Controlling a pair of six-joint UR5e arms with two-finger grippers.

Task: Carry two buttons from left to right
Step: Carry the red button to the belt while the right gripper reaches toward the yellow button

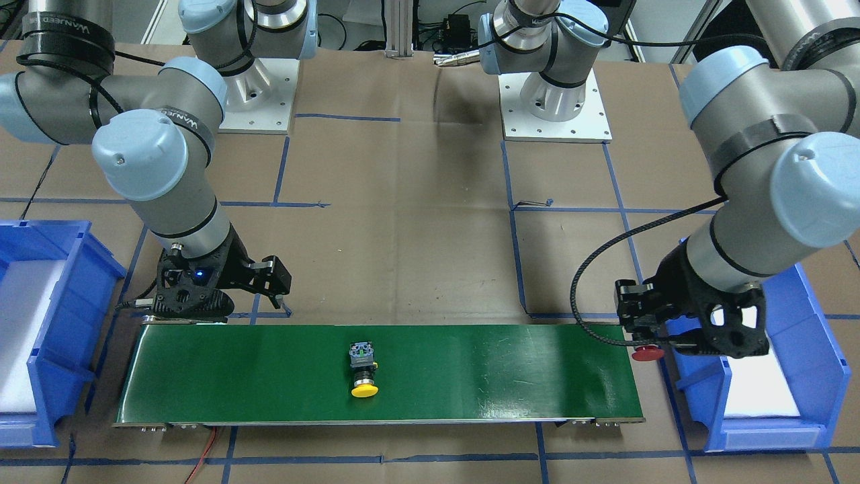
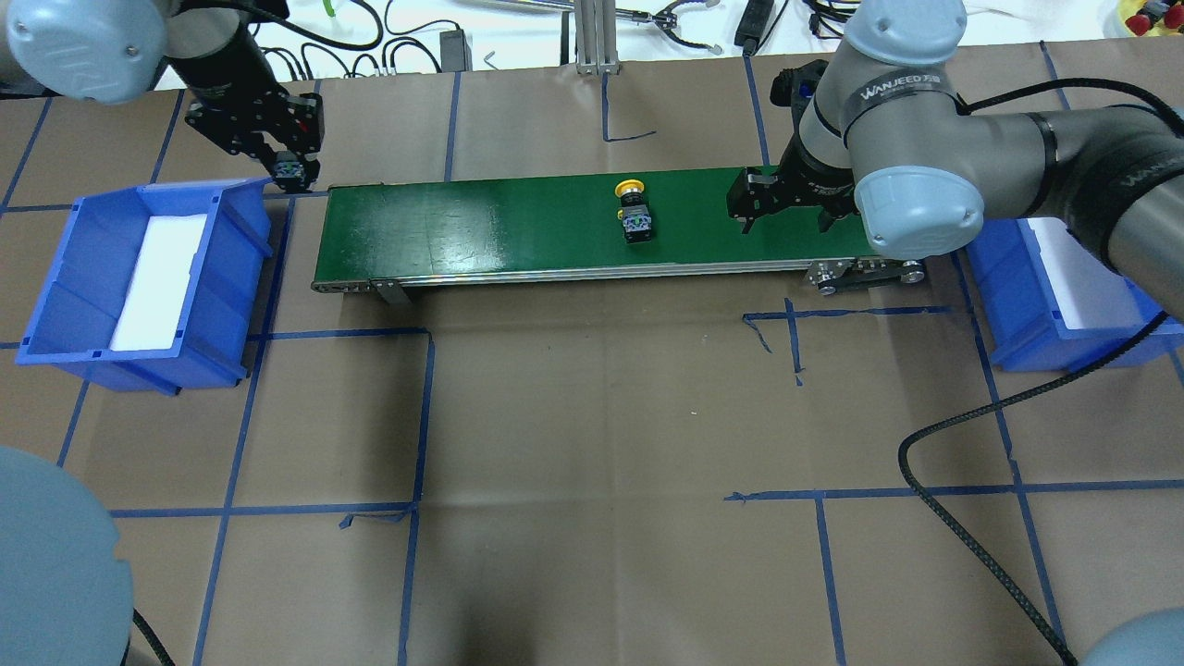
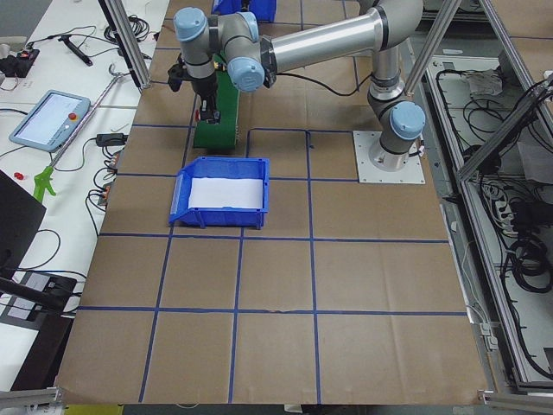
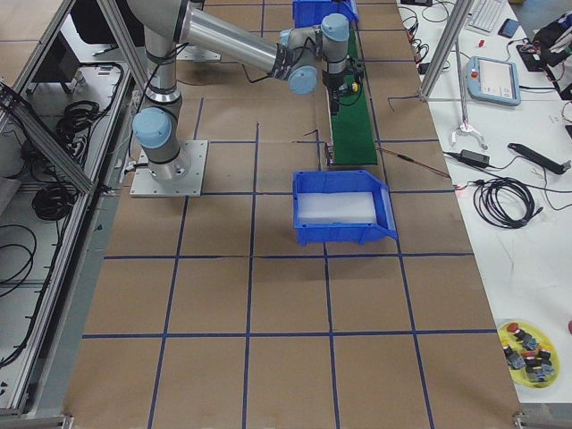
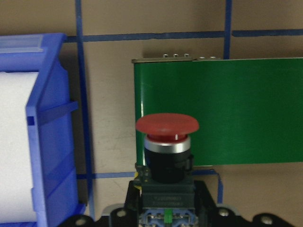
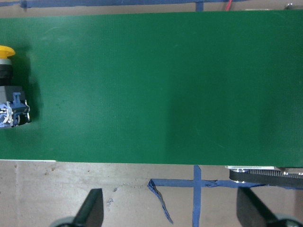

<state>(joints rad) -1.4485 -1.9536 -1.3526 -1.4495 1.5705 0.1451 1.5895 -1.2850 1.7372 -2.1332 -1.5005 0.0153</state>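
Observation:
The yellow-capped button point(image 2: 634, 209) lies on its side near the middle of the green conveyor belt point(image 2: 481, 222), also in the front view point(image 1: 363, 374) and at the left edge of the right wrist view point(image 6: 12, 94). The red-capped button point(image 5: 166, 142) is held in my left gripper point(image 2: 289, 172), which is shut on its rear block and hovers over the belt's left end beside the left bin. Its red cap shows in the front view point(image 1: 648, 353). My right gripper point(image 2: 784, 220) is open and empty over the belt's near right part, to the right of the yellow button.
A blue bin point(image 2: 55, 277) with white foam padding stands left of the belt. A second blue bin point(image 2: 1017, 305) stands at the belt's right end, partly under my right arm. Brown paper with blue tape lines covers the table. A black cable loops at the near right.

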